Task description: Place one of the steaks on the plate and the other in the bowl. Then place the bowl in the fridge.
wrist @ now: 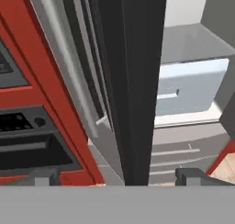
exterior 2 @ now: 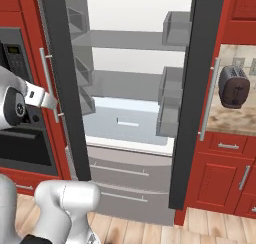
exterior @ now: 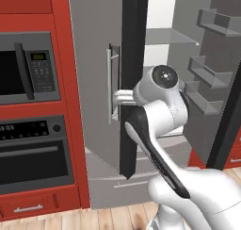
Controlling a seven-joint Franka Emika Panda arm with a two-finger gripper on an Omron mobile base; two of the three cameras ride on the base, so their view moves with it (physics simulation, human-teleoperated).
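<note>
1. Currently the gripper (wrist: 114,176) sits at the left door of the fridge (exterior 2: 135,133); fingers (wrist: 44,176) spread about as wide as they go, nothing between them, no contact seen.
2. Hand view: dark door edge (wrist: 133,81) runs straight up between the two fingertips, ahead of them. Whether tips touch it: can't tell.
3. Vertical bar handle (wrist: 69,67) lies ahead of the finger on that view's left, slanting up and away; not gripped.
4. Both fridge doors stand open. Grey shelves and pale drawer (wrist: 190,87) show past the other finger, deeper inside.
5. Door bins (exterior: 209,76) on right door, well apart from fingers.
6. Left base view: wrist reaches toward handle (exterior: 110,83); fingertips visible across door edge (exterior: 134,83).
7. Wall oven (exterior: 33,153) w/ microwave (exterior: 26,69) beyond the handle-side finger, in red cabinetry.
8. Toaster (exterior 2: 233,86) on counter past right door, far from fingers.
9. Steaks, bowl: can't place them from these frames.
</note>
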